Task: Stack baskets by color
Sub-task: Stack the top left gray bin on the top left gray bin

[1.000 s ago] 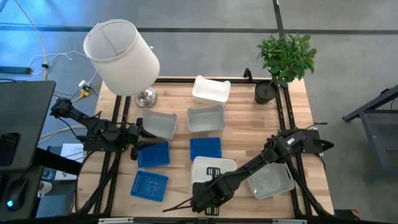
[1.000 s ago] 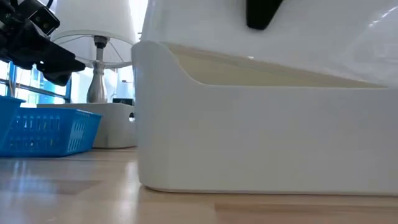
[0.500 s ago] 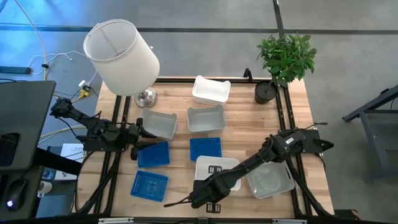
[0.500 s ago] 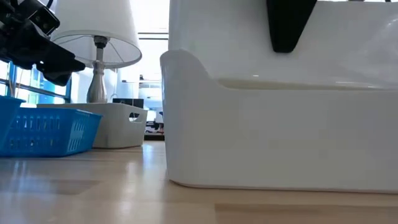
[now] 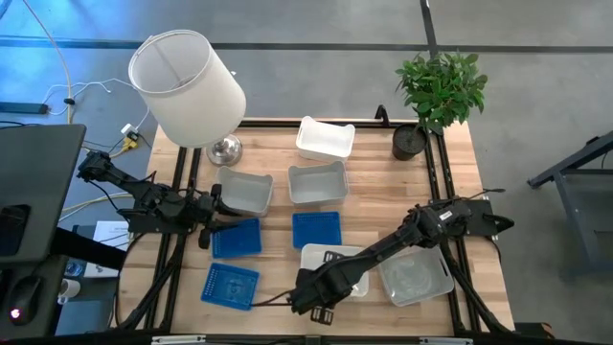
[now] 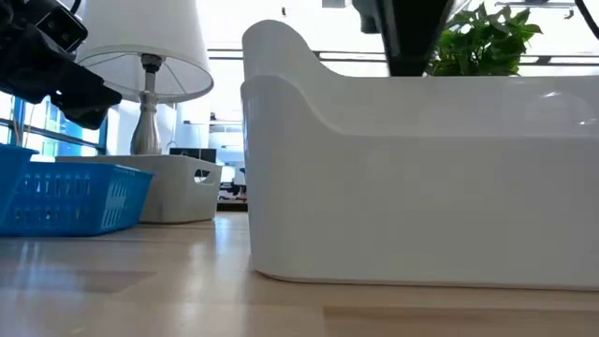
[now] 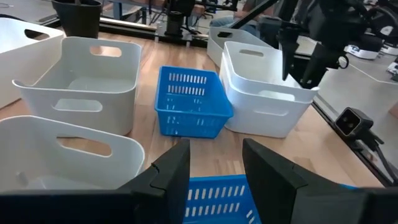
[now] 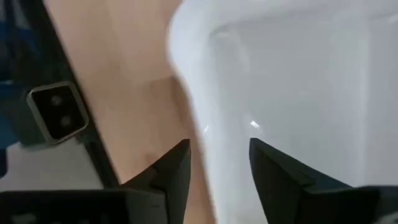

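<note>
A white basket [image 5: 337, 257] stands inside another white basket on the table near its front edge. My right gripper [image 8: 217, 171] points down over the basket's near wall [image 8: 194, 118], open, with one finger on either side of the rim. My left gripper [image 7: 214, 168] waits open at the table's left edge, with nothing between its fingers. On the table are three blue baskets [image 5: 236, 238] [image 5: 316, 228] [image 5: 230, 285], a clear one [image 5: 417, 276], two pale ones [image 5: 244, 190] [image 5: 318, 182] and a white one [image 5: 326, 139] at the far edge. My right gripper stands astride the rim of the white basket's near wall [image 8: 198, 134], coming from above. I cannot tell whether either finger touches the wall. The basket rests inside the other white basket, which stands on the table.
A lamp with a large white shade [image 5: 187, 86] stands at the far left corner and a potted plant [image 5: 436, 96] at the far right. The low camera [image 8: 56, 112] sits at the table's front edge, close to my right gripper. Bare wood lies at the middle right.
My right gripper has opened and let go of the white basket's near wall. The basket slid a little toward the table's right edge and has settled level inside the other white basket. My left arm has kept still.
</note>
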You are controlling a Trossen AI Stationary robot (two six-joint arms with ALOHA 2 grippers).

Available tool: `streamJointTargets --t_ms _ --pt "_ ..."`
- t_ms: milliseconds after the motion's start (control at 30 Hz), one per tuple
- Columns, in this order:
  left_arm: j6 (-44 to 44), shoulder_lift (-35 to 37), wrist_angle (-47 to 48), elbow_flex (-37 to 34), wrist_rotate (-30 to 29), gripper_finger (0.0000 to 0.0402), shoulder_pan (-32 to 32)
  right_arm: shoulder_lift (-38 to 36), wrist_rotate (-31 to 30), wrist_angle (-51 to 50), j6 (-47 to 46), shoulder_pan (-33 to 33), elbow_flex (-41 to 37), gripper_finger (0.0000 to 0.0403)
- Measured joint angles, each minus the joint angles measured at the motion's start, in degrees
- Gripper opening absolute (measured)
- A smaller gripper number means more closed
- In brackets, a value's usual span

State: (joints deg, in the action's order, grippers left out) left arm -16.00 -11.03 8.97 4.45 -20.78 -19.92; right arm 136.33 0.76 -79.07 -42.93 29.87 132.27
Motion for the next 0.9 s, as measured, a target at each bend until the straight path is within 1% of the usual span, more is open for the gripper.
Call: streamJointTargets --t_ms 133,233,367,600,700,800,900 --pt "1.1 0.0 0.0 0.0 -1.1 0.0136 0.0 -1.4 -2.9 -0.3 0.8 0.1 0.0 0.0155" --pt "2.2 0.0 0.4 0.8 -1.3 0.0136 0.0 -3.1 -6.5 -0.6 1.0 0.2 0.0 0.0155" --pt "5.7 0.0 0.7 3.0 -1.7 0.0136 0.0 -5.8 -12.3 -1.5 2.5 0.2 0.0 0.0155" --pt "14.4 -1.5 1.5 6.3 -7.7 0.0136 0.0 -9.4 -24.9 -6.3 6.7 -0.3 0.0 0.0155" --pt "15.6 -3.1 4.8 8.6 -8.5 0.0136 0.0 -10.4 -29.1 -9.2 7.7 -1.0 0.0 0.0155" --pt "15.1 -5.1 6.1 10.5 -8.5 0.0136 0.1 -11.3 -31.3 -11.1 8.9 -2.4 0.0 0.0155" --pt "14.1 -7.9 6.3 12.3 -9.9 0.0136 0.0 -12.1 -31.7 -10.5 13.6 -4.0 0.0 0.0155"
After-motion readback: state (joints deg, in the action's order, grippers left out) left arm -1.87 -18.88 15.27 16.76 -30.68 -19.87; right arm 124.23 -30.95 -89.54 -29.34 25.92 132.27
